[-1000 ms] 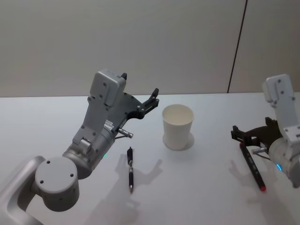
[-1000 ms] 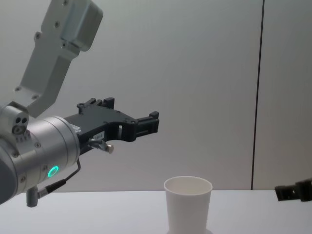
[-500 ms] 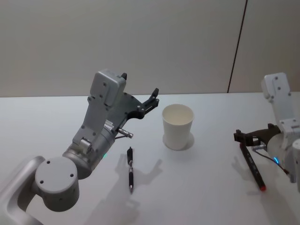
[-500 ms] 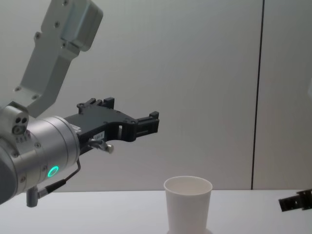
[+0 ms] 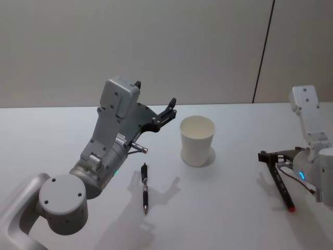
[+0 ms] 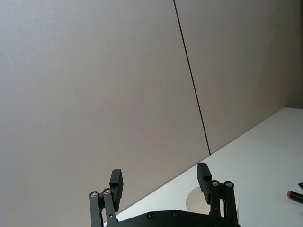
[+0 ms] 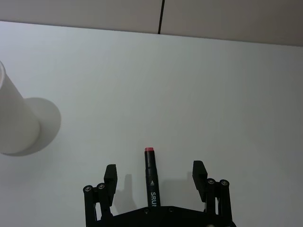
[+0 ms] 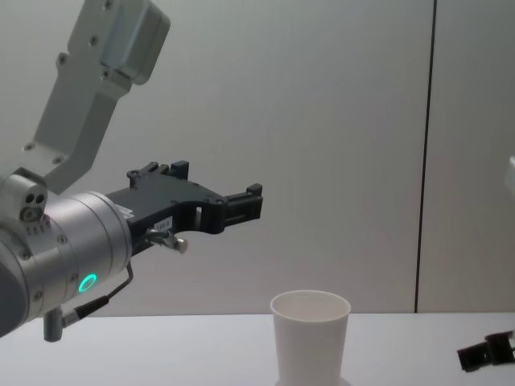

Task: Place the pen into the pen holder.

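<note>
So the right hand [image 7: 155,171] is low over the white tabletop [image 5: 234,208] on the robot's right side. Its two fingers are spread wide and straddle a black marker with a red end [image 5: 283,185]. There's a clear gap on each side, so it isn't gripping anything. The marker lies flat, red end pointing back toward the robot in the head view. In the chest view the right hand sits right down at the lower right edge. The pen holder is a plain white paper cup [image 5: 197,140] with a rolled rim. It stands upright around the middle of the tabletop, well apart from the marker and off to its left. There's also a slim black pen [image 5: 145,188] lying flat, near the cup on the left side and in front of it, not touching it. The left hand [image 6: 160,177] is up in the air, well above the tabletop, above and behind that pen. Its fingers are wide open and hold nothing, and they point toward the grey wall with the cup below them.
</note>
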You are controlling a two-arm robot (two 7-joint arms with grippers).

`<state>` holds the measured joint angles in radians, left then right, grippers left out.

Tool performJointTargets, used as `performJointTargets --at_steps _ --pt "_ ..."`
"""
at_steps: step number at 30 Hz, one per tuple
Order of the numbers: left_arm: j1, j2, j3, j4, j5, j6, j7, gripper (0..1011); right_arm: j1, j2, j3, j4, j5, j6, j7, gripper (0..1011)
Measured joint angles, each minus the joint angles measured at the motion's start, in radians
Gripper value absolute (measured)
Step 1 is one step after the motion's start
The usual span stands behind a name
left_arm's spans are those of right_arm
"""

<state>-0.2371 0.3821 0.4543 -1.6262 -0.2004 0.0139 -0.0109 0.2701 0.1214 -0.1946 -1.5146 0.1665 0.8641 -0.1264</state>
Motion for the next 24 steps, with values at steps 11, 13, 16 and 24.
performJointTargets --at_steps 11,13,16,24 --pt "0.000 0.000 0.000 0.000 0.000 0.000 0.000 1003 0.015 -0.020 0.021 0.060 0.044 0.004 -0.012 1002" --pt "0.000 0.000 0.000 0.000 0.000 0.000 0.000 1003 0.017 -0.023 0.024 0.069 0.048 0.002 -0.013 1002" --pt "0.000 0.000 0.000 0.000 0.000 0.000 0.000 1003 0.020 -0.026 0.028 0.082 0.055 -0.003 -0.014 1002" --pt "0.000 0.000 0.000 0.000 0.000 0.000 0.000 1003 0.030 -0.036 0.036 0.121 0.061 -0.020 -0.013 1002"
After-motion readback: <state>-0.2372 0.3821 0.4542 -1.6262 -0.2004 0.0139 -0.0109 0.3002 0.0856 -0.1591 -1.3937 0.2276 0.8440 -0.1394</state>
